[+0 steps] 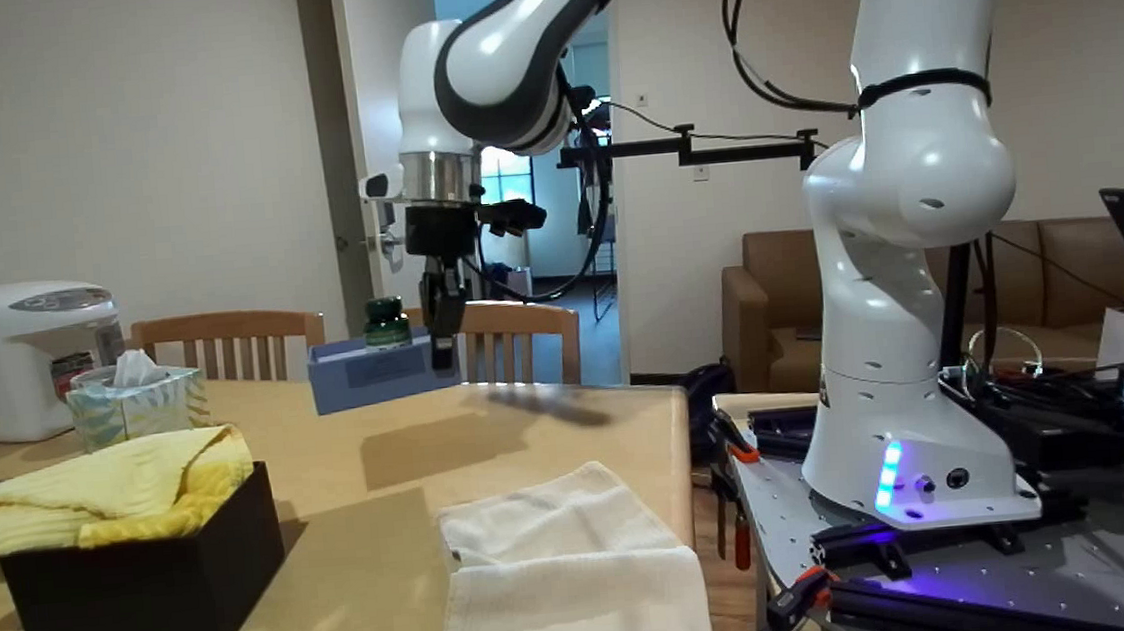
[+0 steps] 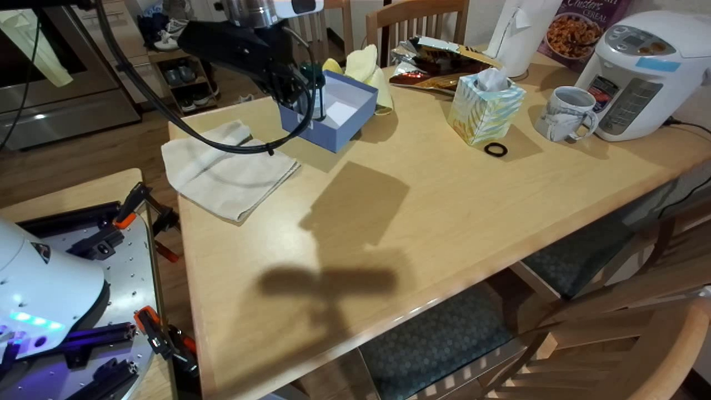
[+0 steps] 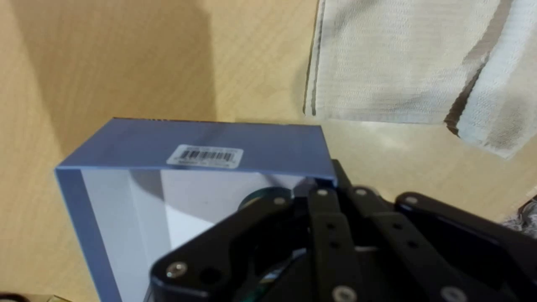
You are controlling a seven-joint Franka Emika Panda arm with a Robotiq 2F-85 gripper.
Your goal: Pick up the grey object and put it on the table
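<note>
Gripper (image 1: 443,350): is pinching one thin wall near a corner, its fingers lying almost together, only that wall seeming to be filling the gap.
Grey-blue box (image 1: 376,375): is hanging from that wall in mid-air, lidless side up; by shape and colour it is passing for the grey object.
Dark green jar (image 1: 386,321): is standing inside the box, lid showing above the rim; in the wrist view the gripper is hiding most of it.
Box shadow (image 2: 358,200): is falling well apart from the box, so the lift is looking done and the setting-down is seeming to be the step in hand.
Table (image 2: 472,211): is lying underneath; the next move is calling for a slow, level lowering until the base is touching wood, then for spreading the fingers. Hanging by one wall, the box is risking a tilt and a sliding jar.
Cream towel (image 3: 386,63): is lying folded near the box's outline; the descent is needing to miss it.
Tissue box (image 1: 143,407): is standing farther off.
</note>
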